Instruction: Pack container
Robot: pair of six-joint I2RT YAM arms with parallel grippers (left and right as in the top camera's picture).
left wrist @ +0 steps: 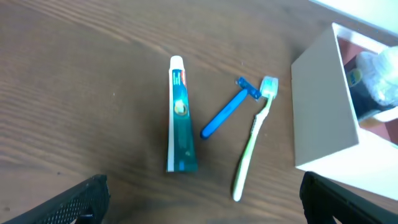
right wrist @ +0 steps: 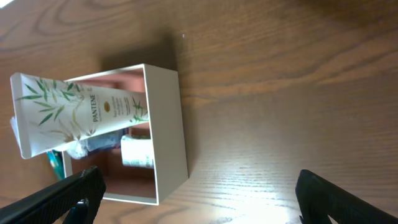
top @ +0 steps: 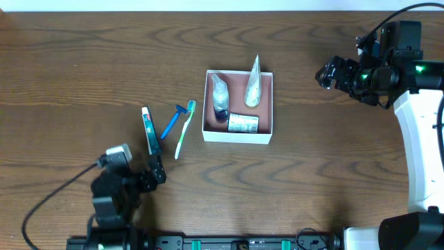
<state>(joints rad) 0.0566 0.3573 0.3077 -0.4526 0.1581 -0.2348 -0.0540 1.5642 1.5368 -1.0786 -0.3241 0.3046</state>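
Note:
The container [top: 237, 135], a square white box with a pink inside, stands mid-table. In it lie a white leaf-print tube [top: 252, 83], a small clear bottle [top: 220, 97] and a small labelled bottle [top: 243, 123]. It also shows in the left wrist view [left wrist: 323, 106] and the right wrist view [right wrist: 166, 124], where the tube [right wrist: 68, 118] leans on its rim. Left of the box lie a teal toothpaste tube [top: 147, 129], a blue razor [top: 173, 120] and a green toothbrush [top: 184, 129]. My left gripper [top: 157, 170] is open and empty, just below the toothpaste. My right gripper [top: 329, 73] is open and empty, right of the box.
The table is dark brown wood [top: 83, 69]. A black cable [top: 48, 198] runs from the left arm across the front left. The right arm's white link [top: 420, 139] stands along the right edge.

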